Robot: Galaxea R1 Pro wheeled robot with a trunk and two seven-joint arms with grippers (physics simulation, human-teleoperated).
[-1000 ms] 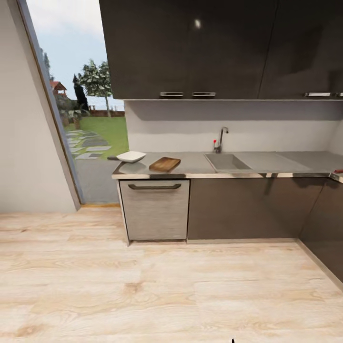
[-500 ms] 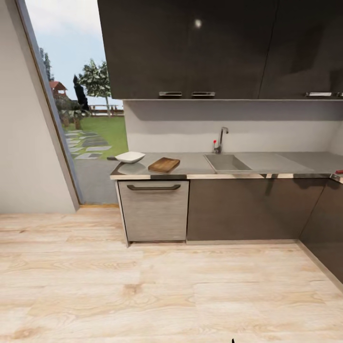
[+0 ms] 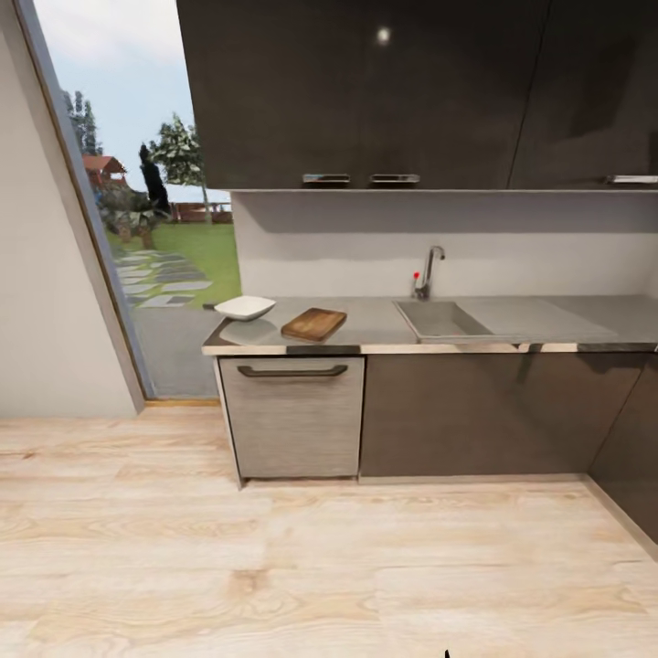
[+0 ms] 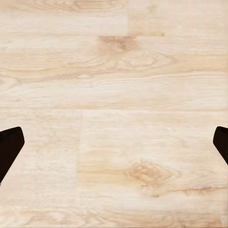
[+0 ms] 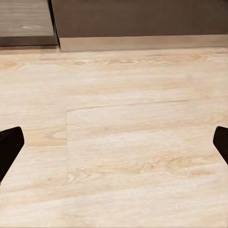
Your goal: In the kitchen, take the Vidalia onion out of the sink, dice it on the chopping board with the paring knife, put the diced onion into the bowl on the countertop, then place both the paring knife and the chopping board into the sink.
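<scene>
I face the countertop (image 3: 384, 322) from across the floor, so my left gripper (image 4: 114, 142) and right gripper (image 5: 114, 142) hang spread and empty over planks; the sink (image 3: 439, 319) lies right of the chopping board (image 3: 313, 324) and bowl (image 3: 244, 307), its inside hidden.

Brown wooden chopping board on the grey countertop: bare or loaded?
Bare. The brown wooden chopping board lies flat on the grey countertop beside the white bowl, nothing visible on top from this distance.
</scene>
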